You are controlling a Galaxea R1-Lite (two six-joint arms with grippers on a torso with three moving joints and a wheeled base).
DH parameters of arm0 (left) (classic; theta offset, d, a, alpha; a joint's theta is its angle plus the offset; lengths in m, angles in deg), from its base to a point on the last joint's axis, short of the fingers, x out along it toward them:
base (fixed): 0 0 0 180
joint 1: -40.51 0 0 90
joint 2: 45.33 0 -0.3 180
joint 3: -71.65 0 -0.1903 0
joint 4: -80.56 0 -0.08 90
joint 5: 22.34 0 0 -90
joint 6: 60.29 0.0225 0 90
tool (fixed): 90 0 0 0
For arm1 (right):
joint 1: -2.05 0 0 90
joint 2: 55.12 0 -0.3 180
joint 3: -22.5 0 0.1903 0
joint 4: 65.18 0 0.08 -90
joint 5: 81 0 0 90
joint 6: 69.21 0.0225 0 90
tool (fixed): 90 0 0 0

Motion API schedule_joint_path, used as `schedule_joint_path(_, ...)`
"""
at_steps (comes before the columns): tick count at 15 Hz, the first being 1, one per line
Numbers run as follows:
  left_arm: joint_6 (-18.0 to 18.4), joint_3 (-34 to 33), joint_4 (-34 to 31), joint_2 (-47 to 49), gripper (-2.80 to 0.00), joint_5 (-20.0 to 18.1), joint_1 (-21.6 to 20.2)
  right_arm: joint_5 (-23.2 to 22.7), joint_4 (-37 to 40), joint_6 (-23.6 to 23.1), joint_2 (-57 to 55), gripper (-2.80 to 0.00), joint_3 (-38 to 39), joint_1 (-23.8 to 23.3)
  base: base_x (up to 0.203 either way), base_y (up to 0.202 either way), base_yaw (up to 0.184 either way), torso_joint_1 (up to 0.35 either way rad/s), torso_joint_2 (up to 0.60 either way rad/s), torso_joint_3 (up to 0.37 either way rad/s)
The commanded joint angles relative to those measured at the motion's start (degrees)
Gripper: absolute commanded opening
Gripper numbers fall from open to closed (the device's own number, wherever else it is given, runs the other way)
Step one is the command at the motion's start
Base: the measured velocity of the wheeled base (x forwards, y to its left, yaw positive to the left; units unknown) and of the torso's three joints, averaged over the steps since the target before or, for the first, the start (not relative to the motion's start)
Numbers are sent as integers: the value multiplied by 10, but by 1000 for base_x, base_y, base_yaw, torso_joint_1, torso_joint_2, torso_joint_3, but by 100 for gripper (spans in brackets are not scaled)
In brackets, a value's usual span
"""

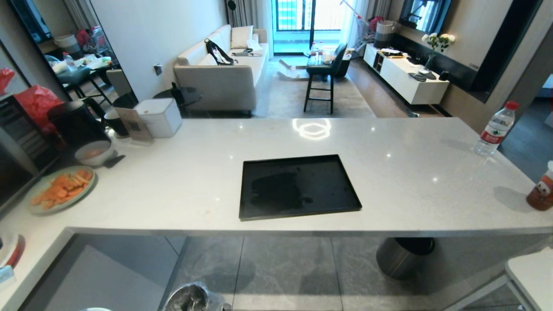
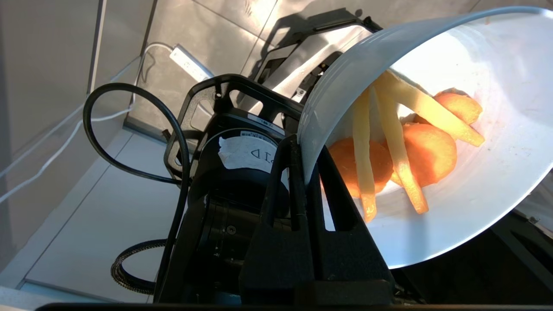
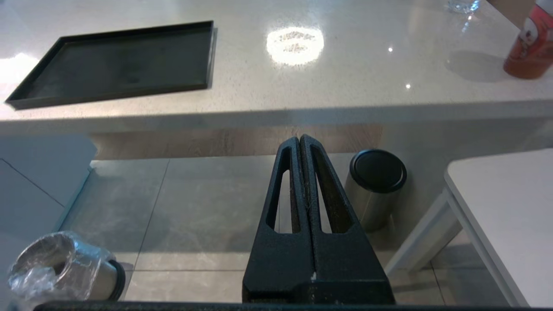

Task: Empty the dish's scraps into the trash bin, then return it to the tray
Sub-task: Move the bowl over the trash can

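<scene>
The dish [image 2: 453, 181] is held by its rim in the left gripper [image 2: 304, 172] — the jaws are pinched on it. It is roughly upright, with the scraps [image 2: 402, 151] inside. The tray [image 1: 298, 186] sits bare on the desk [image 1: 410, 172]. The trash bin [image 3: 65, 268] stands on the floor. The right gripper [image 3: 302, 172] is raised — jaws pressed together on nothing.
</scene>
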Motion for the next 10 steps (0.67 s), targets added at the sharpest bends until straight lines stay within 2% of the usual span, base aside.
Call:
schedule_joint_path(1, -2, 0, -3, 0, -280, 0, 0, 0, 0, 0, 0, -280, 0, 0, -186, 0, 0, 6, -1, 2)
schedule_joint_path(2, -2, 0, -3, 0, -280, 0, 0, 0, 0, 0, 0, -280, 0, 0, -124, 0, -1, -5, 2, -1)
schedule_joint_path(10, -1, -16, 0, -3, -280, 0, 1, 0, 0, 0, 0, -280, 0, 0, 0, 0, 0, 3, 0, 0)
